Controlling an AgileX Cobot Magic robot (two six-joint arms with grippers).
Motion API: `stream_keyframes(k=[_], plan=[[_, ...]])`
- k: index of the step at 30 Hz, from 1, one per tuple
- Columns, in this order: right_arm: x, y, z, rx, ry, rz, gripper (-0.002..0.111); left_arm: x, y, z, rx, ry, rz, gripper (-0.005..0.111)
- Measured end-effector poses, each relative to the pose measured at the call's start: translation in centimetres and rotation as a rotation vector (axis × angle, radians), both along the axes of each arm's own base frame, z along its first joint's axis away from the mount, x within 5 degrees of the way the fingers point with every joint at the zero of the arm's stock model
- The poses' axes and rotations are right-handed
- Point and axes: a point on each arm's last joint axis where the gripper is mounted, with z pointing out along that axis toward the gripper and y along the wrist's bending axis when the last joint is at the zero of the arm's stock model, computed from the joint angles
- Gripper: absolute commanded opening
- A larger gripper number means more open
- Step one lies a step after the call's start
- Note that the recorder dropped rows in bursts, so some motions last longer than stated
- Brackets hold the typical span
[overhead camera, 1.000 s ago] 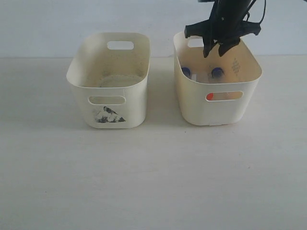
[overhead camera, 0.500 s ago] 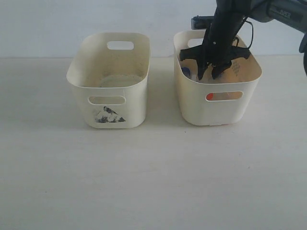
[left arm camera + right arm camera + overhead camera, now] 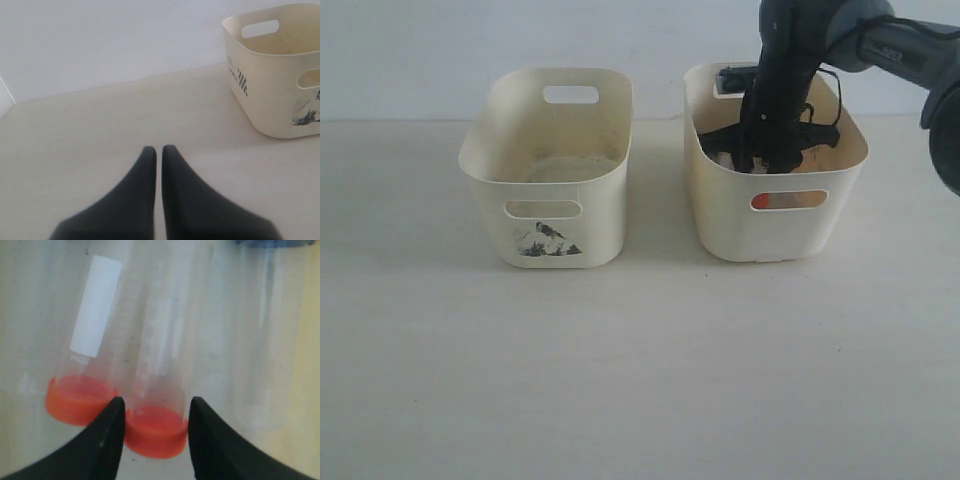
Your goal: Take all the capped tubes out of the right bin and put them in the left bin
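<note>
Right gripper [image 3: 765,150]: it is reaching down inside the right bin [image 3: 720,225], with its fingertips hidden behind the front wall in the exterior view.
Right jaws: they are standing partly apart and straddling the orange cap [image 3: 156,432] of the middle tube [image 3: 162,340], one finger [image 3: 107,440] close against each side. Whether they are pressing on it I cannot tell.
Neighbouring tubes: a labelled tube [image 3: 95,315] with its own orange cap and a white label is lying just beside the middle one. A third tube [image 3: 265,340], clear, is lying on the other side, with something dark blue at its far end.
Right bin: an orange spot is showing through its front handle slot.
Left gripper [image 3: 159,150]: it is hanging over the bare table [image 3: 75,140] with its fingers drawn nearly together, a thin slit between them, gripping nothing.
Left bin [image 3: 480,170]: it is standing beside the right bin, apart from it; no tube is showing inside.
</note>
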Motion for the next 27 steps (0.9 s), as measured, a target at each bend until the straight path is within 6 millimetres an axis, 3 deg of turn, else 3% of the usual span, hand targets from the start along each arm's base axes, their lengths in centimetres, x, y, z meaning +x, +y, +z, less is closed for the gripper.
stream_keyframes(k=[7, 13, 20, 22, 24, 26, 27], plan=[[0.1, 0.0, -0.6, -0.004, 0.007, -0.006, 0.038, 0.0, 0.0, 0.0, 0.0, 0.0, 0.0, 0.004], [0.1, 0.0, -0.7, -0.004, 0.009, -0.006, 0.0, 0.0, 0.0, 0.0, 0.0, 0.0, 0.0, 0.004], [0.0, 0.0, -0.2, -0.003, 0.004, -0.004, 0.0, 0.0, 0.0, 0.0, 0.0, 0.0, 0.0, 0.004], [-0.1, 0.0, 1.4, 0.003, -0.022, -0.002, 0.0, 0.0, 0.0, 0.0, 0.0, 0.0, 0.0, 0.004], [-0.5, -0.2, 4.4, -0.001, -0.081, 0.011, 0.0, 0.0, 0.0, 0.0, 0.0, 0.0, 0.0, 0.004], [-1.4, -0.6, 9.3, -0.016, -0.185, 0.022, 0.0, 0.0, 0.0, 0.0, 0.0, 0.0, 0.0, 0.004], [-1.6, -0.7, 10.3, -0.018, -0.206, 0.024, 0.0, 0.0, 0.0, 0.0, 0.0, 0.0, 0.0, 0.004]])
